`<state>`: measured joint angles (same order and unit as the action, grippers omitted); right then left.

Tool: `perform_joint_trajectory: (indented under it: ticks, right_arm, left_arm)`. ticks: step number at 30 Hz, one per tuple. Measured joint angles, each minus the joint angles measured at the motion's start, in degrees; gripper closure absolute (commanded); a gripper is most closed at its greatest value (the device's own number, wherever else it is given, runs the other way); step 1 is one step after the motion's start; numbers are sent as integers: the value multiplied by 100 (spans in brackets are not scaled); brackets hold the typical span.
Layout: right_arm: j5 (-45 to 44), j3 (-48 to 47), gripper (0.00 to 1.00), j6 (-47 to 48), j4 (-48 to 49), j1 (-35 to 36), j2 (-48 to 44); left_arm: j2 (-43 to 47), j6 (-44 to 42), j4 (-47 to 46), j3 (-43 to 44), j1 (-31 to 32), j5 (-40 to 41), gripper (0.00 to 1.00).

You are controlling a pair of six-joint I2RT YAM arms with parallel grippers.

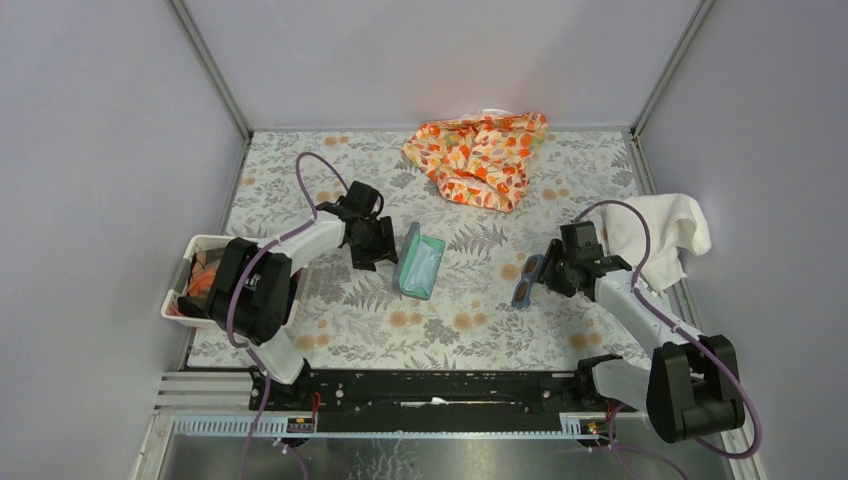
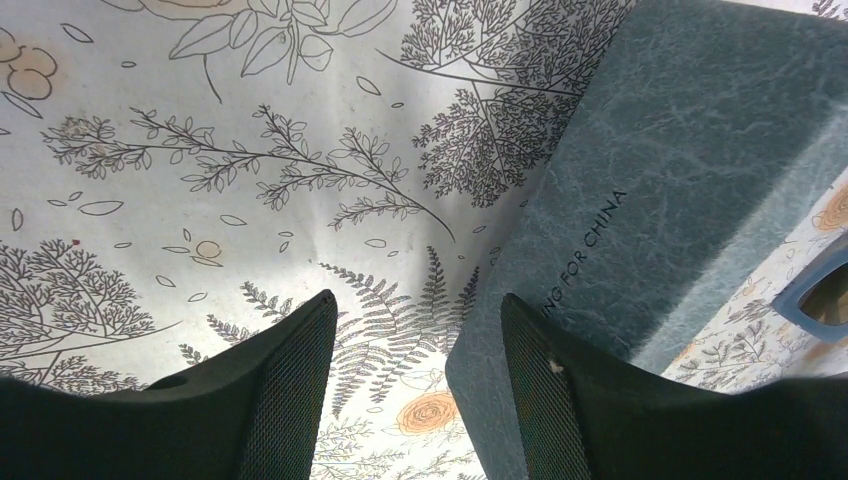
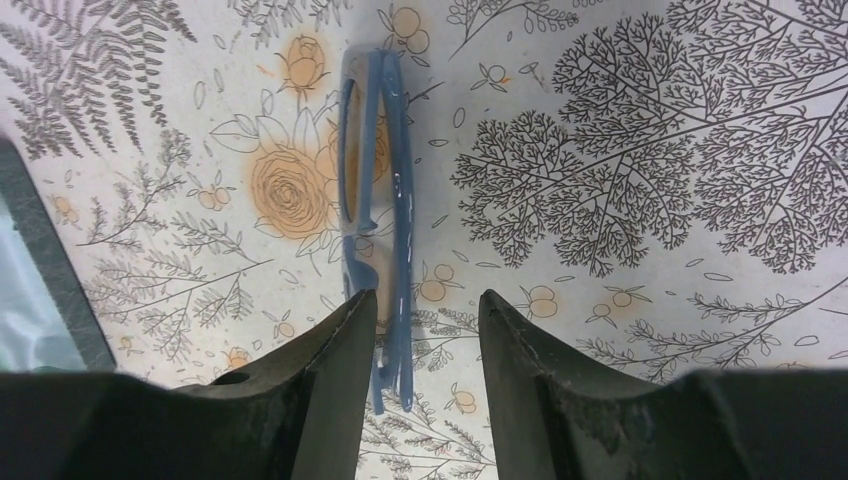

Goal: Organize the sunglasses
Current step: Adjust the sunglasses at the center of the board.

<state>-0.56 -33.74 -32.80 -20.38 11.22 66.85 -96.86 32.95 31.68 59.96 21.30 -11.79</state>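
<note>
The sunglasses (image 1: 526, 281), blue-framed and folded, stand on edge on the flowered table right of centre. In the right wrist view the sunglasses (image 3: 378, 190) run away from me, with their near end seen between my fingers, close to the left fingertip (image 3: 355, 320) and apart from the right one. My right gripper (image 1: 547, 272) (image 3: 428, 296) is open above the sunglasses. The dark grey case (image 1: 420, 262) lies open at the centre, teal inside. My left gripper (image 1: 378, 250) (image 2: 418, 300) is open at the case's left side, its right finger against the grey outer wall (image 2: 640, 190).
An orange flowered cloth (image 1: 480, 155) lies at the back centre. A white cloth (image 1: 662, 232) lies at the right edge behind my right arm. A white bin (image 1: 190, 262) with items stands at the left edge. The sunglasses' frame also shows in the left wrist view (image 2: 815, 295).
</note>
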Motion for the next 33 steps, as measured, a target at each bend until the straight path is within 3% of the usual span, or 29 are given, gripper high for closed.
perform_joint_trajectory:
  ticks: [13,33]
  right_arm:
    - [656,-114,56,42,140,0,-63]
    - [166,94,62,101,-11,0,76]
  left_arm:
    - [39,4,-4,0,4,0,34]
    - [-7,-2,-7,0,11,0,33]
